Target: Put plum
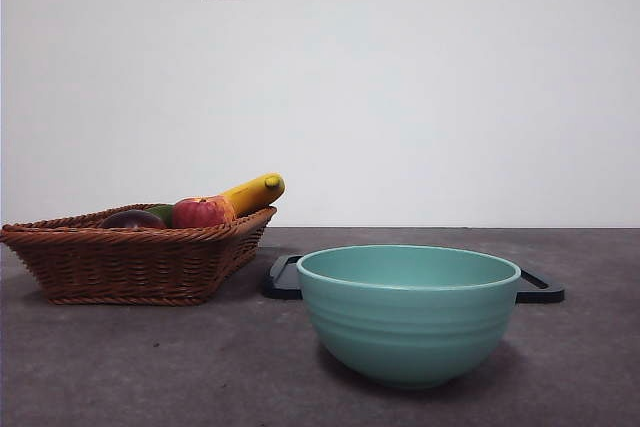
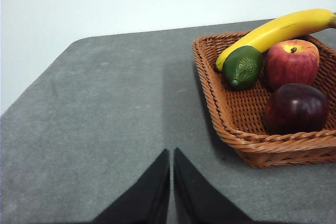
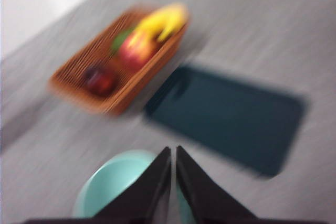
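Note:
The dark maroon plum (image 2: 296, 108) lies in the brown wicker basket (image 2: 220, 98), at the corner nearest my left gripper. In the front view only its top (image 1: 132, 219) shows over the basket rim (image 1: 130, 262). It shows blurred in the right wrist view (image 3: 100, 79). My left gripper (image 2: 171, 156) is shut and empty above bare table, beside the basket. My right gripper (image 3: 173, 153) is shut and empty, high above the teal bowl (image 3: 113, 187). Neither arm shows in the front view.
The basket also holds a red-and-yellow apple (image 2: 291, 61), a green fruit (image 2: 242, 66) and a banana (image 2: 278, 30). The teal bowl (image 1: 408, 312) stands front centre. A flat dark tray (image 1: 540, 289) lies behind it, also seen in the right wrist view (image 3: 226, 116).

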Controlling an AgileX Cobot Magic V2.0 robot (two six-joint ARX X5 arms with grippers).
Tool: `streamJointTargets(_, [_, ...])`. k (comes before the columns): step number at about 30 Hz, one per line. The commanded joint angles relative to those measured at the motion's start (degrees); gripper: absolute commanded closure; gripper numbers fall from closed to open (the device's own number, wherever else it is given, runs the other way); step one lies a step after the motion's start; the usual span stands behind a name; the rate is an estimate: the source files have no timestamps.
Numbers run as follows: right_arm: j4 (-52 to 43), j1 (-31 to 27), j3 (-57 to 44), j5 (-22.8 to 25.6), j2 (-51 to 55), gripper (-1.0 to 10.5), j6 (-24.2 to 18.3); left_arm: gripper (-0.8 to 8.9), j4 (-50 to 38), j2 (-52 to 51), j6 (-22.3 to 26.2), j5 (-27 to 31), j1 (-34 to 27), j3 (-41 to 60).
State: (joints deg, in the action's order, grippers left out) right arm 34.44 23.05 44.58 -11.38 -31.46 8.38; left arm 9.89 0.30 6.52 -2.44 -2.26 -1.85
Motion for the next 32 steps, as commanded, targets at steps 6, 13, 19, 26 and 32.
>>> streamJointTargets(6, [-23.2, -17.4, -19.2, 2.9, 15.5, 9.4, -6.2, 8.05, -0.8, -0.1, -0.1, 0.1, -0.1, 1.2])
streamJointTargets(13, [-31.7, -19.6, -33.6, 2.9, 25.5, 9.4, -6.2, 8.04, -0.8, -0.1, -0.1, 0.1, -0.1, 1.2])
streamJointTargets(19, [-31.8, -19.6, -41.1, 4.4, 30.8, 9.4, -5.7, 8.04, -0.7, -0.1, -0.1, 0.1, -0.1, 1.2])
streamJointTargets(26, [-29.4, -19.6, -44.0, 4.4, 31.3, 9.4, -4.5, 8.05, -0.8, -0.1, -0.1, 0.1, -0.1, 1.2])
streamJointTargets(32, [-24.4, -19.6, -44.0, 5.4, 31.3, 9.4, -4.3, 8.04, -0.8, -0.1, -0.1, 0.1, -0.1, 1.2])
